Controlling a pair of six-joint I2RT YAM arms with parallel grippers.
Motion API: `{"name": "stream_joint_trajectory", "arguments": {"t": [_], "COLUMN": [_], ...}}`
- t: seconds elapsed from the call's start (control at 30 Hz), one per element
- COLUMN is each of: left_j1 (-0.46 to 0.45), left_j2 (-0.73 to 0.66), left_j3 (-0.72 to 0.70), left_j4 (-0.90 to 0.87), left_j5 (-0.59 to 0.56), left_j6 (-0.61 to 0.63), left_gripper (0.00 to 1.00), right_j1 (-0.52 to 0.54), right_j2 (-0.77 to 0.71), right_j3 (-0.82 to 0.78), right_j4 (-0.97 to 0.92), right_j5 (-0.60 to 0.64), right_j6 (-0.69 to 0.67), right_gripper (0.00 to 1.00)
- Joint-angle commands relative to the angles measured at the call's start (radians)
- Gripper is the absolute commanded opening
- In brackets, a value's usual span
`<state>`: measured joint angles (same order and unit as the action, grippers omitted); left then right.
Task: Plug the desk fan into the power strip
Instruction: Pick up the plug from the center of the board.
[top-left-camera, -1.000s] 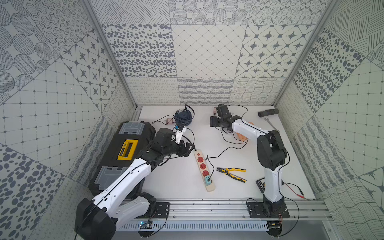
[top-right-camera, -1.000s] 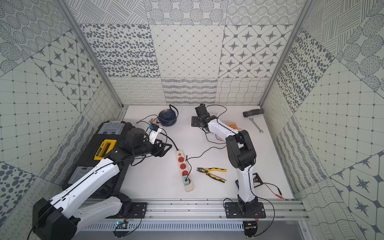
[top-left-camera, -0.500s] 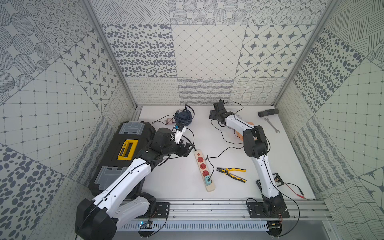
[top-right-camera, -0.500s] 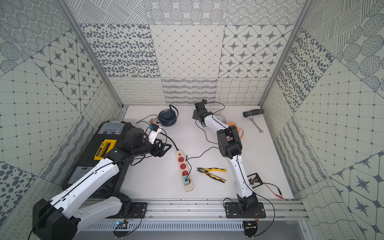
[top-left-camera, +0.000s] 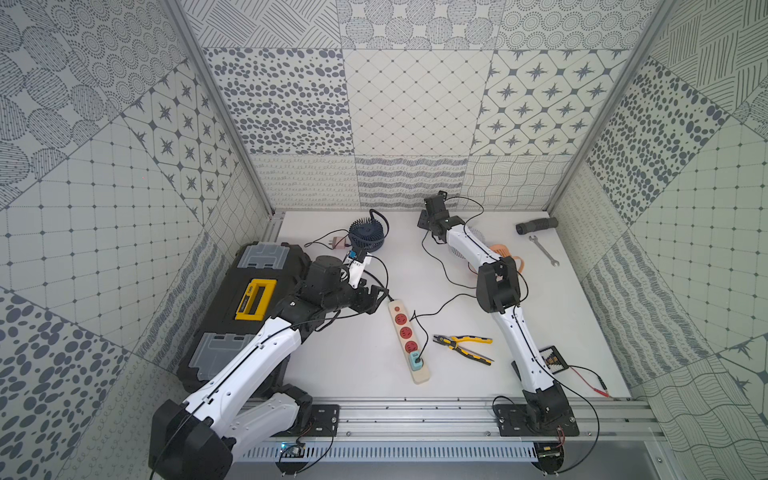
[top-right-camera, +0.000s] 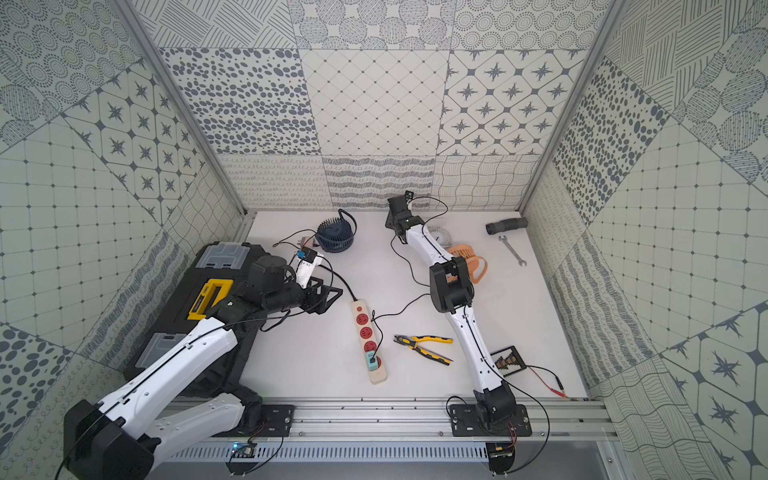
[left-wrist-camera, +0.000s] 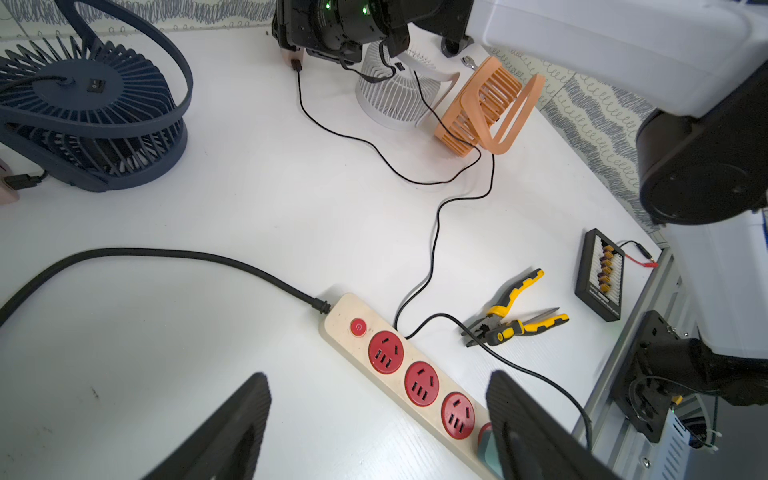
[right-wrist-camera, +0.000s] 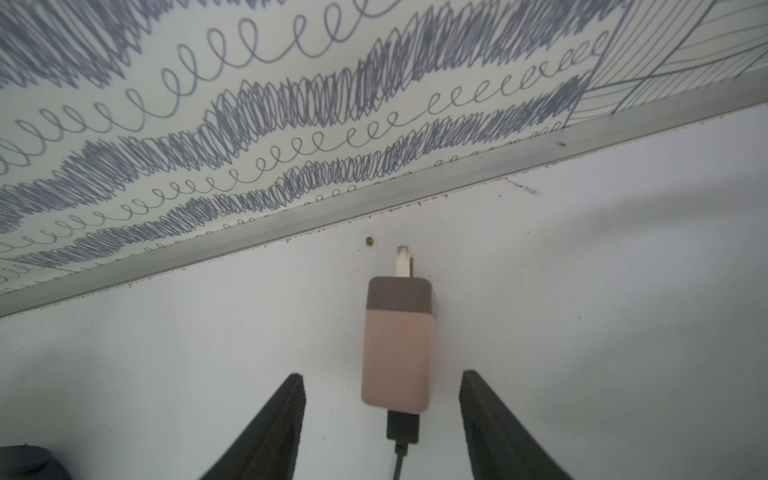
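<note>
Power strip (top-left-camera: 409, 345) lies flat in the middle, left gripper (left-wrist-camera: 376, 378) hovering wide open and empty by its switch end, right gripper (right-wrist-camera: 381, 376) near the back wall (right-wrist-camera: 291, 104), jaws apart either side of a pink adapter (right-wrist-camera: 397, 345), not touching it.

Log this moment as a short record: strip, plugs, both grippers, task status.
power strip: flat on the table, three red sockets free, teal plug in the end one
pink adapter: lying on the table, unplugged
right gripper: open, jaws either side of the pink adapter, not touching
left gripper: open, near the power strip's switch end
task: not yet done
</note>
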<state>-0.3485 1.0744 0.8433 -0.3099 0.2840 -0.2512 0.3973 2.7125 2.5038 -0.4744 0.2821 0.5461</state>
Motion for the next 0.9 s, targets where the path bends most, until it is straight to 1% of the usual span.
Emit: {"name": "stream_joint_trajectory", "arguments": {"t": [0.0,0.1,0.27,0.4,0.43,0.53,0.7,0.87], "left_j1": [0.008,0.008,0.008,0.008,0.008,0.009,0.009,0.009], "left_j2": [-0.014,-0.018,-0.026,-0.034,-0.034,-0.034,-0.035,-0.035], "left_j3": [0.000,0.000,-0.001,-0.003,-0.003,-0.003,-0.004,-0.004], "left_j4": [0.031,0.032,0.034,0.033,0.034,0.033,0.034,0.029], "left_j5": [0.017,0.020,0.021,0.023,0.024,0.024,0.021,0.012], "left_j6": [0.010,0.006,-0.002,-0.003,-0.003,-0.005,-0.007,-0.002], "left_gripper": [0.85,0.85,0.85,0.85,0.85,0.85,0.85,0.85], "right_j1": [-0.019,-0.020,-0.028,-0.038,-0.040,-0.046,-0.049,-0.037], "right_j2": [0.017,0.018,0.032,0.071,0.085,0.090,0.093,0.063], "right_j3": [0.012,0.014,0.033,0.091,0.122,0.132,0.135,0.109], "right_j4": [-0.014,-0.018,-0.027,-0.057,-0.076,-0.082,-0.081,-0.078], "right_j5": [0.008,-0.002,-0.029,-0.099,-0.109,-0.122,-0.139,-0.113], "right_j6": [0.041,0.041,0.046,0.046,0.050,0.061,0.059,-0.014], "right_gripper": [0.61,0.58,0.51,0.52,0.53,0.52,0.41,0.30]}}
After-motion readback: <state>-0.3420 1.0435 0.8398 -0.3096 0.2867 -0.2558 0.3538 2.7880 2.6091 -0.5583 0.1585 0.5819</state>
